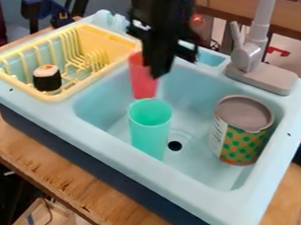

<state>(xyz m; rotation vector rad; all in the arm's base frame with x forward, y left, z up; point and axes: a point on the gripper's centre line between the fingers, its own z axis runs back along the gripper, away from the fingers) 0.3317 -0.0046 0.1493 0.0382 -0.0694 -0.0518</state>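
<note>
Gripper (155, 75) above and behind the green cup (150, 132), against the right side of the red cup (139, 79), partly overlapping its rim; spread, closed or pinching: cannot tell. Red cup just behind the green cup, within the outline of the sink basin (117, 109); support from below or suspension not distinguishable. Stage, as judged: gripper at the red cup, so approach apparently done; secure hold unconfirmed, and separation of the two cups, at least in outline, slight. Green cup upright in the basin, mouth upward and untouched by the gripper. Drain hole (175, 146) just right of the green cup's base. Farther right of it, patterned can (240, 142), upright. Left of it, yellow dish rack (107, 38) with toy sushi piece (47, 79). Beyond it to the right, grey faucet (247, 56). Beneath it and the whole sink, wooden counter (74, 187).
</note>
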